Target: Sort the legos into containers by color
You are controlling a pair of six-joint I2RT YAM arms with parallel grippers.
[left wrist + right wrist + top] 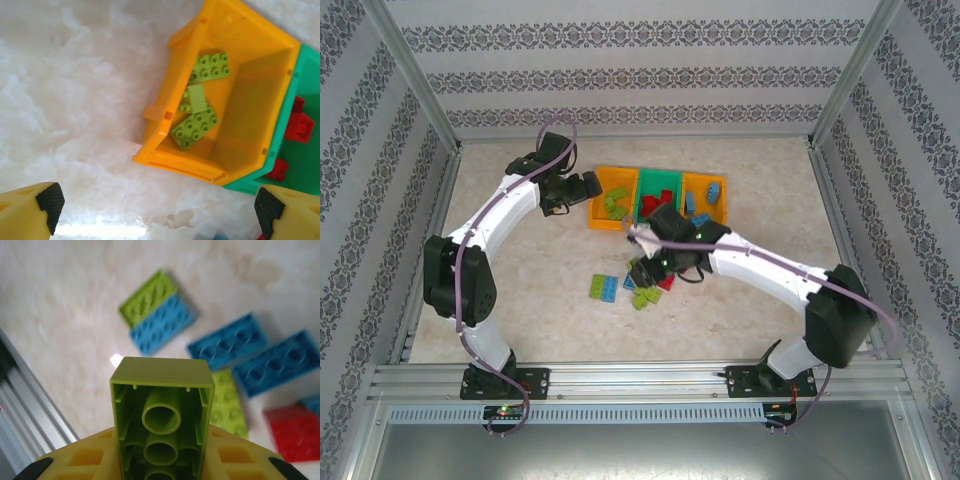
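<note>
left pincer (pixel 157 212): jaws spread as wide as they go, nothing between them. Just 2 dark-padded yellow fingertips (pixel 47 202) show, cut off by the bottom edge of the left wrist view. It hangs over bare worktop (pixel 75 100) just outside the left orange bin, on the side away from the green bin.
right pincer (pixel 161 462): clamped on a lime brick (pixel 161 400) whose hollow underside with round tubes faces the camera. The brick's lower end and the finger ends run off the frame.
green bin (pixel 660 173): middle of a row of 3, red bricks inside. From above, the right arm (pixel 760 265) hides its near wall.
left orange bin (pixel 252 105): touching the green bin's left wall. The lime bricks inside overlap, so the count is unclear.
right orange bin (pixel 705 176): against the green bin's right wall, blue bricks inside.
loose legos (pixel 603 288): on the worktop on the arm-base side of the green bin, in blue, lime and red. The right pincer hangs over them and covers some. In the right wrist view they are blurred, with a red one clipped at the edge.
</note>
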